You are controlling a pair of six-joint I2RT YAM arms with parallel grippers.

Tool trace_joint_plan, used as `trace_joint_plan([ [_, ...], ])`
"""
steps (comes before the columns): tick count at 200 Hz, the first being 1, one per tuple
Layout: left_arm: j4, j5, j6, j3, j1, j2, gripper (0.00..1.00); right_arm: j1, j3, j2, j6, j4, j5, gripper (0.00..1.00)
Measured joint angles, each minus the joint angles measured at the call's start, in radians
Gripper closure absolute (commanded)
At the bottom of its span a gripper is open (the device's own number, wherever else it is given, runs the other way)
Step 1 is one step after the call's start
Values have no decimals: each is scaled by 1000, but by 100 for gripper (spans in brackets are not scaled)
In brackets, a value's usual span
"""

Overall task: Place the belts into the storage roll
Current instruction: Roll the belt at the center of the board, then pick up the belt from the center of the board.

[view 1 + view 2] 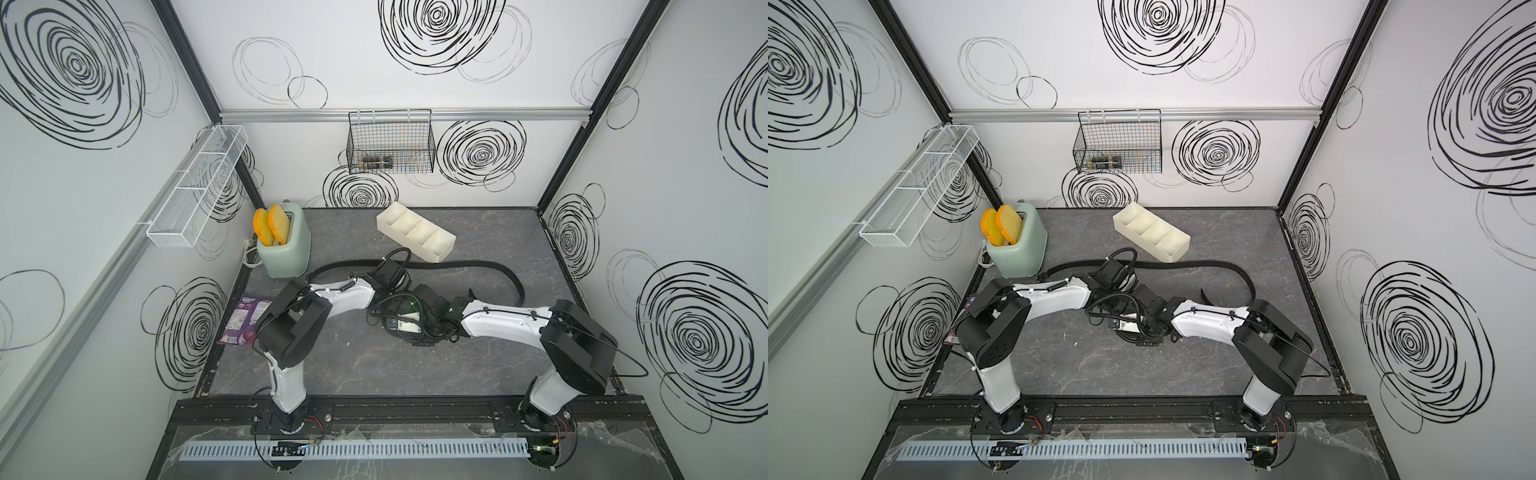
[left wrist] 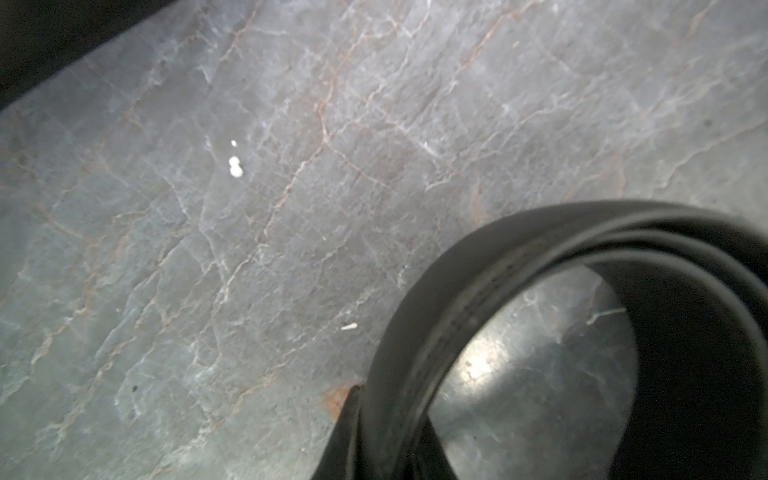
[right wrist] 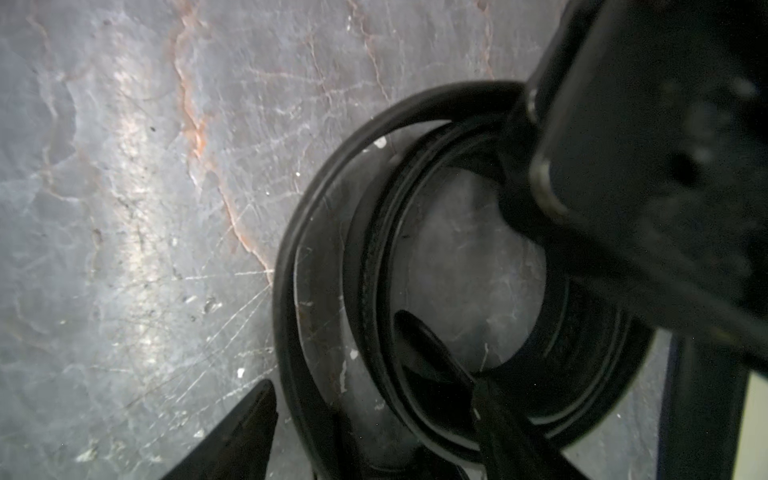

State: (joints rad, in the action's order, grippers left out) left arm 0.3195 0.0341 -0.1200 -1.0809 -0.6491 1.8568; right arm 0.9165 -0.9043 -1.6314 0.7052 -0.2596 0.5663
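Left gripper (image 3: pixel 515 166) is clamped on one side of the belt coil (image 3: pixel 316 291), pinching the wraps together. Left wrist view shows the same coil right up against the camera. Right gripper (image 3: pixel 334 353) has its jaws apart, straddling the opposite wall of the coil, one finger outside and one down inside the ring. No squeeze visible. The coil is loose, and its outer wrap stands off from the inner ones.

The coil is over the middle of the worktop (image 1: pixel 374 365), hidden under both wrists in both top views. Resting or lifted, cannot tell. A second belt (image 1: pixel 469 264) lies stretched out flat, running just in front of the storage roll (image 1: pixel 405 243). The storage roll sits at the back of the worktop, well apart from the coil, and all four compartments look empty.

Step, as I judge it: first belt wound and being secured, not yet carried.

Next move probably needs the right gripper to close across the coil wall so the wraps don't spring open. Then lift and carry back to a compartment. The loose outer wrap may snag the divider, so tighten first. The second belt would need rolling after.
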Motion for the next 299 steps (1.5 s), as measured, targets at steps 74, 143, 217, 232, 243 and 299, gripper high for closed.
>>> trace_joint_plan([
  [74,0,0,0,-2,0,1,100,0,12,1,25,2,-43,23],
  [143,0,-1,0,-2,0,1,100,1,-13,-43,38,6,-37,30],
  [217,0,-8,0,-2,2,1,100,3,-60,-107,79,-7,-17,61],
  [232,1,-9,1,-2,2,1,100,3,-64,-111,100,-16,-16,75],
  [243,3,-13,3,-4,3,1,100,5,-68,-113,107,-27,-14,87],
  [299,75,-60,-7,-38,31,1,36,3,-59,-82,109,-47,8,100],
])
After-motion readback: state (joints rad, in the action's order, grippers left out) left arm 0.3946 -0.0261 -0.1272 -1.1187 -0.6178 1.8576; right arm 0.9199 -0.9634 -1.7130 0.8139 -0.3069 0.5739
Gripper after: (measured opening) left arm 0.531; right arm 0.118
